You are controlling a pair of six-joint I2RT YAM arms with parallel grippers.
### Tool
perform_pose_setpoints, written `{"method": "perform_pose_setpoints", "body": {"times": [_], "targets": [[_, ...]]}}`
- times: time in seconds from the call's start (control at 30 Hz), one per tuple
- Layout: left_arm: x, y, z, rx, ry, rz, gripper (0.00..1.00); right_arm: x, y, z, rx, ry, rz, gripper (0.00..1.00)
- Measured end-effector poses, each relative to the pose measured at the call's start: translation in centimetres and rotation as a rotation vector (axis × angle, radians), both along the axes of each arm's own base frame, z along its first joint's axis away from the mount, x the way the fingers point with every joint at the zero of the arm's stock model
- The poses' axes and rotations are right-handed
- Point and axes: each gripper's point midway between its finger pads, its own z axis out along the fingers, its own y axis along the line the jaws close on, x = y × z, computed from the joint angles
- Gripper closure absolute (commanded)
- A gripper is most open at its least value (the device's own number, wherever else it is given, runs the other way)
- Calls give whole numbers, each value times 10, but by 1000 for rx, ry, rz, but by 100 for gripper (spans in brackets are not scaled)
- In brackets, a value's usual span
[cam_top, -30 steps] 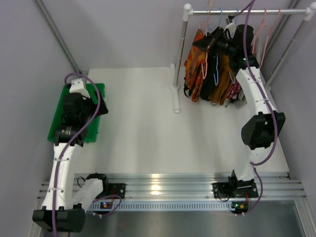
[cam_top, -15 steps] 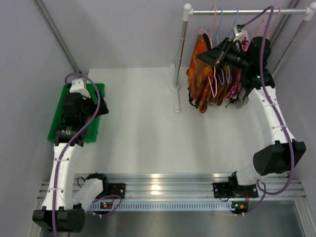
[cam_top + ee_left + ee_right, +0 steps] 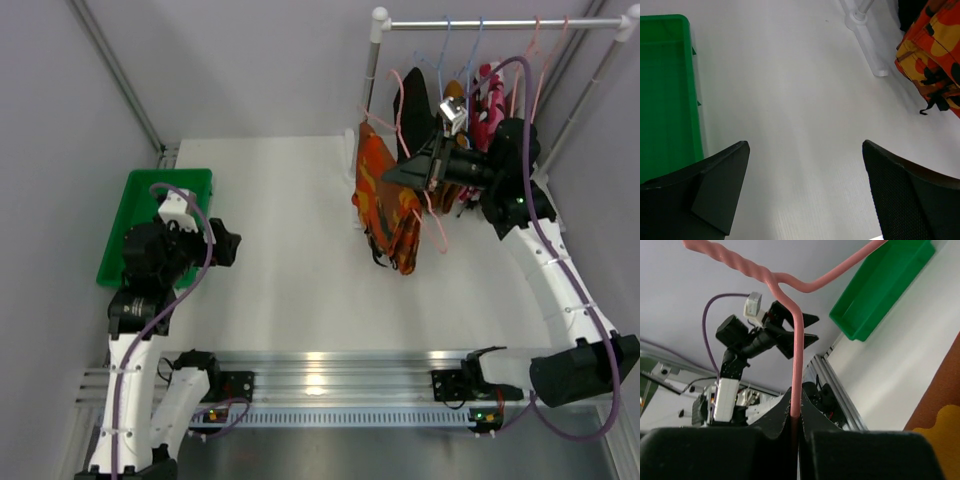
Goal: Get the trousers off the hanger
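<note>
Orange trousers (image 3: 386, 205) hang on the pink hanger (image 3: 797, 345); wrist view shows right claw (image 3: 796, 409) clenching it.

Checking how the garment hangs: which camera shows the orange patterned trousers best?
Top external: the orange trousers show whole, hanging from the pink hanger in the right gripper. Left wrist catches one corner; right wrist only a sliver.

Pale grey walls (image 3: 250, 60), white table (image 3: 280, 250)

The white table (image 3: 290, 260) carries a green tray (image 3: 140, 195) at its left edge and a white rack foot (image 3: 867, 47) farther back
</note>
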Motion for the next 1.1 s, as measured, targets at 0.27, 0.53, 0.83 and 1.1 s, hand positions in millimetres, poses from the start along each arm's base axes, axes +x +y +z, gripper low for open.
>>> {"method": "perform_pose_setpoints", "body": {"times": [0.27,0.53,0.83,1.1], "targets": [[-7,-7,0,10,-22,-54,1,-51,57,9,-12,-66,207,100],[7,0,12,23,-41,-17,1,9,113,33,-19,-63,144,100],[77,7,68,76,-153,31,1,76,136,30,-26,-75,-17,100],[118,-42,74,169,-217,-26,1,123,153,-23,-85,57,-107,100]]}}
